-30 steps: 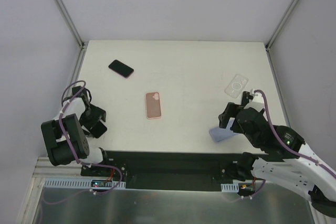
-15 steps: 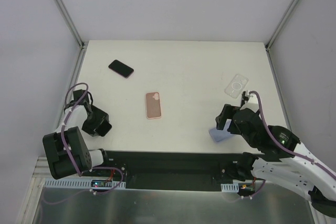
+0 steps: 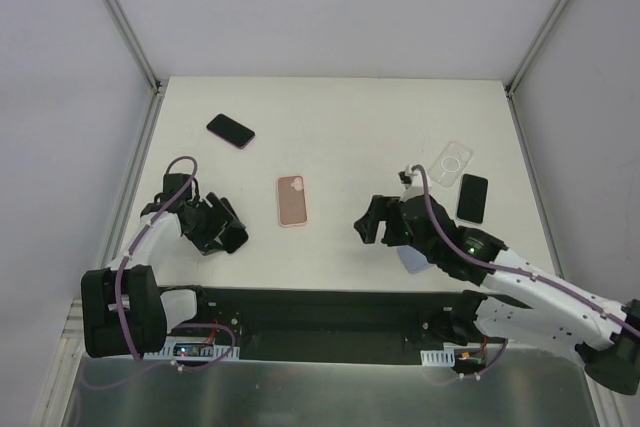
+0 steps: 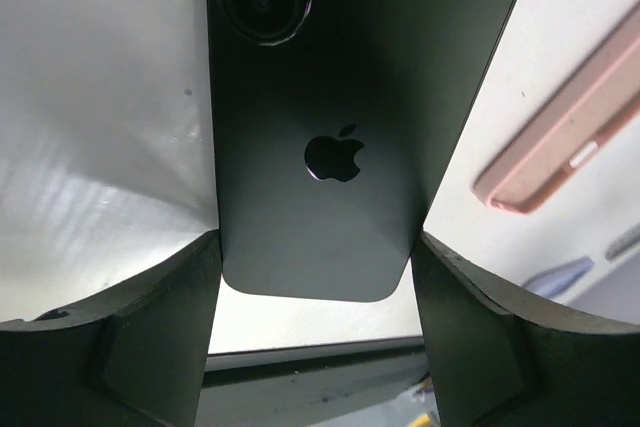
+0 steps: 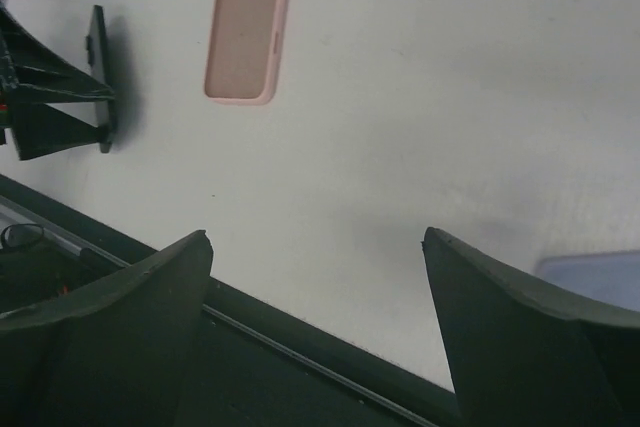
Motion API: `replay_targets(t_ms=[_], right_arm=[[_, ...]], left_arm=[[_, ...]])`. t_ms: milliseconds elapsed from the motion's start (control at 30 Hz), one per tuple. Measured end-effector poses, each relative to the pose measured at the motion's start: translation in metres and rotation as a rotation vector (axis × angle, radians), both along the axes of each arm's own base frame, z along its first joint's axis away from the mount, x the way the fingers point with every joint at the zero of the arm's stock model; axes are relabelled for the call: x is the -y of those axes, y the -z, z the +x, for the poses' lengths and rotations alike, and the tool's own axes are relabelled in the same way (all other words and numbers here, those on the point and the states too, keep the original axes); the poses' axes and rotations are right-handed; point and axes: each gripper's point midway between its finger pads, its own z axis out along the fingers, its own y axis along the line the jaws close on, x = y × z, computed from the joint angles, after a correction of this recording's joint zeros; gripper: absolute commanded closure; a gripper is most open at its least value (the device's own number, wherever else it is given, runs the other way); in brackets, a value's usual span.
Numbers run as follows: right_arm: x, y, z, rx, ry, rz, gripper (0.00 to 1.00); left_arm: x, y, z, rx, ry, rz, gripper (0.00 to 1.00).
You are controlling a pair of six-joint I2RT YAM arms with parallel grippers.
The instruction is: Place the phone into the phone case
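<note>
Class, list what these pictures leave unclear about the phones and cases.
Left wrist view: the held phone is cut off at the top edge.
Top view: the lavender item is mostly hidden under the right arm.
Top view: the clear case is too faint to tell which face is up.

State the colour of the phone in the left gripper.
The phone is black, its back bearing an Apple logo; best seen in the left wrist view.
</note>
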Motion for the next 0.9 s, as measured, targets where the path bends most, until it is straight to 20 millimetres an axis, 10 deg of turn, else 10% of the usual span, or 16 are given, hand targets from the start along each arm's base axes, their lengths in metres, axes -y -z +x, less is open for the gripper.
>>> replay_targets(t_ms=[667, 900], right_arm=[[-0.218, 0.074, 0.024, 0.066, -0.331, 0.152, 0.32], [-0.263, 0.077, 0.019, 0.050, -0.417, 0.221, 0.34]], left_arm=[[0.042, -0.024, -0.009, 0.110, 0.013, -0.276, 0.46], [0.047, -0.027, -0.012, 0.125, 0.014, -0.306, 0.46]])
